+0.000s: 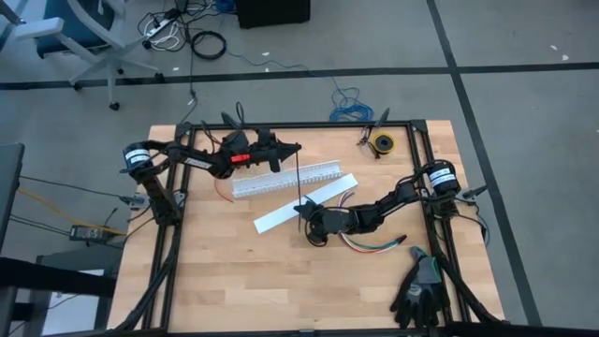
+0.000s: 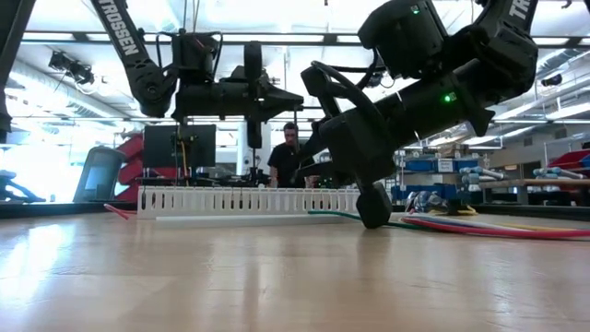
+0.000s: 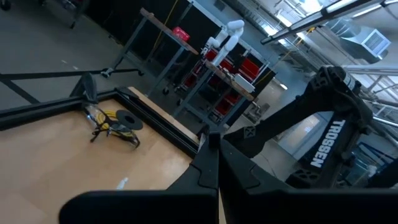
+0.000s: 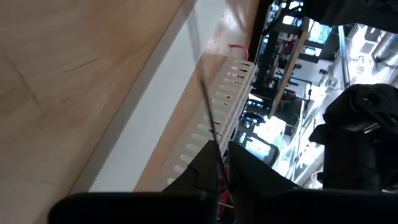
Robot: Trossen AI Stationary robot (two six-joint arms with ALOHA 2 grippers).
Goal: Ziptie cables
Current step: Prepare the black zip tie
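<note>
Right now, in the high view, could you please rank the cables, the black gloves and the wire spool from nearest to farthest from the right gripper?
From the right gripper:
1. Cables, just beside it, toward the table's right.
2. Wire spool, back right edge.
3. Black gloves, front right corner.

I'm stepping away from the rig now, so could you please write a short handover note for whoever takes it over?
Left pincer: shut on the upper end of the ziptie, raised above the white channel.
Right pincer: low at the table, closing around the ziptie's other end.
Cables: loose on the table beside the right arm, not bundled.
Done: ziptie picked up, spanning both pincers.
Left: loop it around the cables and cinch it.
</note>
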